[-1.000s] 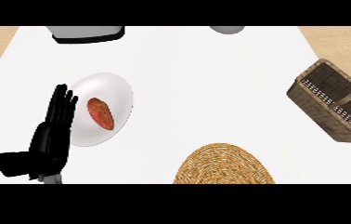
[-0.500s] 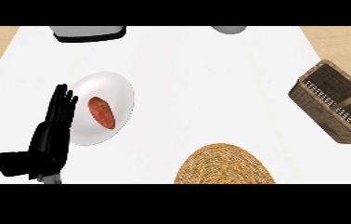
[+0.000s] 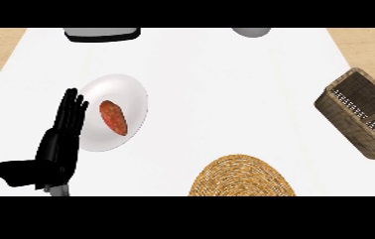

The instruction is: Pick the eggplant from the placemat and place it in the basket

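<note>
Lying on a white plate (image 3: 132, 91), an orange-red vegetable (image 3: 113, 117); left hand (image 3: 60, 139) open, empty.

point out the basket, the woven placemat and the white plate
basket (image 3: 350, 115), head view, on its woven side wall
woven placemat (image 3: 243, 177), head view, on its centre
white plate (image 3: 126, 87), head view, on bare upper rim

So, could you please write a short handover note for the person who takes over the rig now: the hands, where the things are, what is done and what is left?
Left hand: open, fingers straight, resting at the view's left beside the white plate. It holds nothing.
Right hand: not in view.
Woven placemat: at the lower middle, nothing shows on it.
Basket: at the right edge, no item seen inside.
A reddish-orange item lies on the plate; no eggplant is visible.
Done: nothing yet. Left: find the item, pick it, place it in the basket.
</note>
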`<state>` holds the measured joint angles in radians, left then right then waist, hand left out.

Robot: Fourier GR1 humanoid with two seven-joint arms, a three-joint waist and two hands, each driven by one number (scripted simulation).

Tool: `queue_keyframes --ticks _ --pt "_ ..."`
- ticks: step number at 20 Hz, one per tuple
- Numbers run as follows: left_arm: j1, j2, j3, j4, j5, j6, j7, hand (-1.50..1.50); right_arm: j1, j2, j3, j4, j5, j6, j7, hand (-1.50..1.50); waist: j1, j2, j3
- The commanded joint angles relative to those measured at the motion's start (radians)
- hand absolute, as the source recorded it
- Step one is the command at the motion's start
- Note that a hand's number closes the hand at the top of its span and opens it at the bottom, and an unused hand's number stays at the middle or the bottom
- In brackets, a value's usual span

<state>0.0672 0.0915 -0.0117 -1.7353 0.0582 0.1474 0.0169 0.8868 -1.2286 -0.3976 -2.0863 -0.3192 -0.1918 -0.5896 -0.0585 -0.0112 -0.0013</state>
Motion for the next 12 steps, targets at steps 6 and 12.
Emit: queue_keyframes --ticks 6,12 --pt "-0.043 -0.01 -0.025 0.017 -0.011 -0.017 -0.009 0.0 -0.14 -0.025 -0.239 0.433 -0.106 0.377 -0.131 1.5 0.059 0.012 0.002" --pt "-0.074 -0.018 -0.022 0.026 -0.026 -0.002 0.018 0.0 -0.31 -0.038 -0.144 0.58 0.058 0.415 -0.156 1.5 0.069 0.014 0.002"
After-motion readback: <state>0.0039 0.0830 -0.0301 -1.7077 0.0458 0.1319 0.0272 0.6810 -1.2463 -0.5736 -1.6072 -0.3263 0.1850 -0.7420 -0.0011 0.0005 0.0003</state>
